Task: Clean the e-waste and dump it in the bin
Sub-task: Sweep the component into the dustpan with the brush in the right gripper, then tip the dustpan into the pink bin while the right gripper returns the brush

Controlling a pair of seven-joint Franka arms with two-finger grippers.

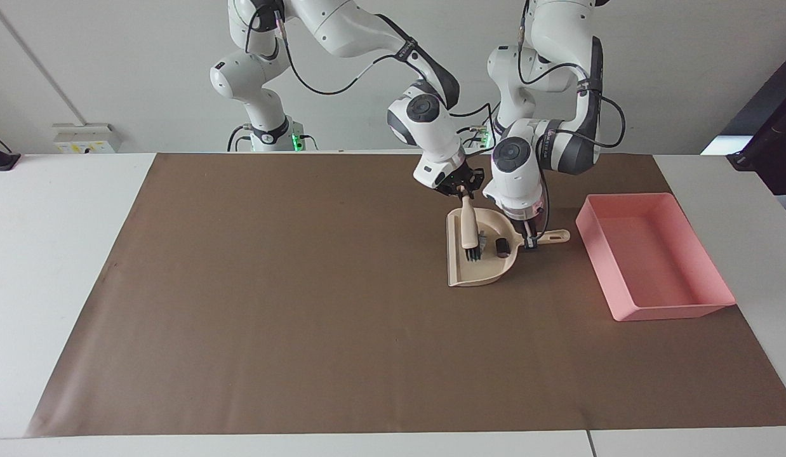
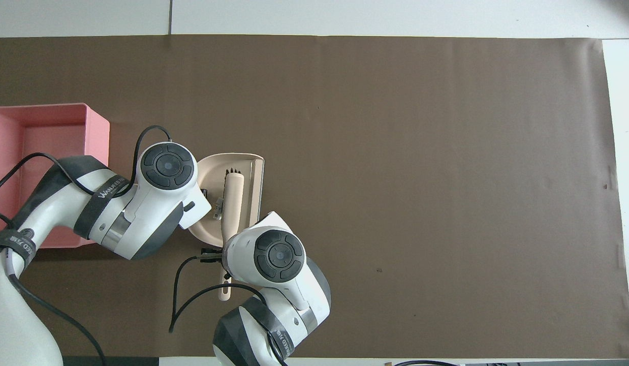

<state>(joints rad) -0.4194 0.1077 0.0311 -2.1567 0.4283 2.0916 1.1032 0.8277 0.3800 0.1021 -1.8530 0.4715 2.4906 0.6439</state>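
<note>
A: Facing view: the right tool (image 1: 464,195) grips the brush (image 1: 469,231), bristles inside the dustpan (image 1: 479,270); the left tool (image 1: 531,241) clamps its handle. The e-waste (image 1: 501,247) lies in the pan.

B: Overhead view: the bin (image 2: 97,133) sits beside it. A tilted carry could spill pieces; the worktop (image 2: 421,152) offers room.

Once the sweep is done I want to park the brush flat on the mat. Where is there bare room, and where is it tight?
Bare mat runs from the dustpan to the right arm's end of the table. Tight: in the dustpan, where the right gripper holds the brush by the e-waste, the left gripper on the handle, bin beside.
</note>
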